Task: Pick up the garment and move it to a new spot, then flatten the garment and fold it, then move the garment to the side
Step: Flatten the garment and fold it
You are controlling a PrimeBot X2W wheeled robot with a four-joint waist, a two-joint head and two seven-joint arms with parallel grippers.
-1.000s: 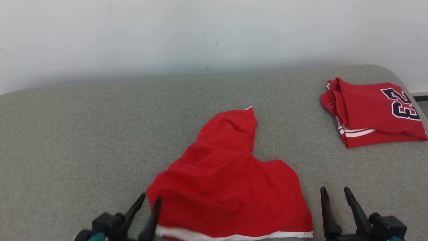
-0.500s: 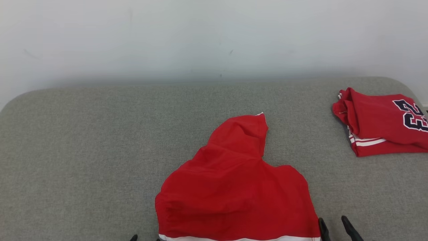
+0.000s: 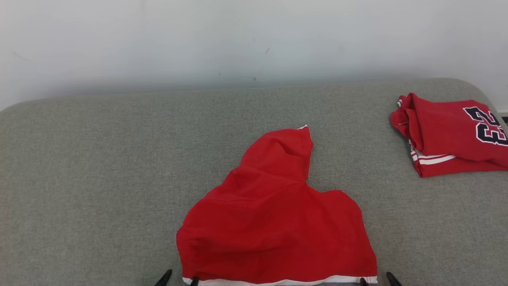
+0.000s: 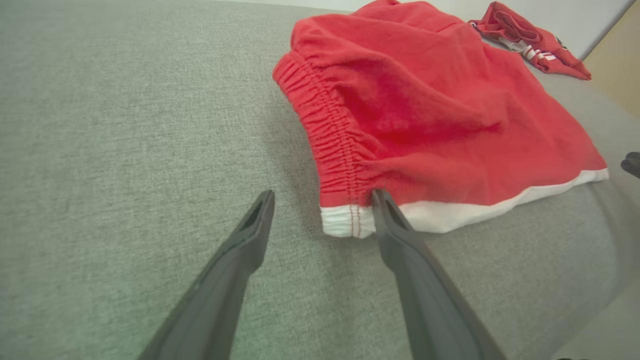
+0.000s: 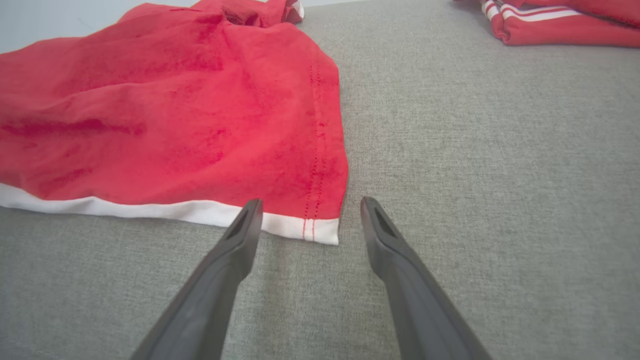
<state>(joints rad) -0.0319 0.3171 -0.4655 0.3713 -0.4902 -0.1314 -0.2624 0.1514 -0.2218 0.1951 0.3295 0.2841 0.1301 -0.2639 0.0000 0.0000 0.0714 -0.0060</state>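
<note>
A red garment [image 3: 274,214] with a white hem lies rumpled on the grey cushion, one narrow part reaching toward the wall. My left gripper [image 4: 322,210] is open, its tips straddling the near left corner of the garment [image 4: 425,110], by the gathered waistband. My right gripper [image 5: 306,214] is open too, tips either side of the near right hem corner of the garment [image 5: 175,110]. In the head view the fingertips of the left gripper [image 3: 178,279] and right gripper [image 3: 377,279] peek over the bottom edge.
A second red garment [image 3: 448,135], folded, with dark numerals and white stripes, lies at the far right of the grey cushion [image 3: 99,159]. A pale wall [image 3: 238,39] runs behind the cushion. Bare cushion stretches to the left.
The head camera has tilted and shifted, so the whole scene slid. Both grippers now show far less above the bottom edge, open around the hem corners. The garment lies much as before.
</note>
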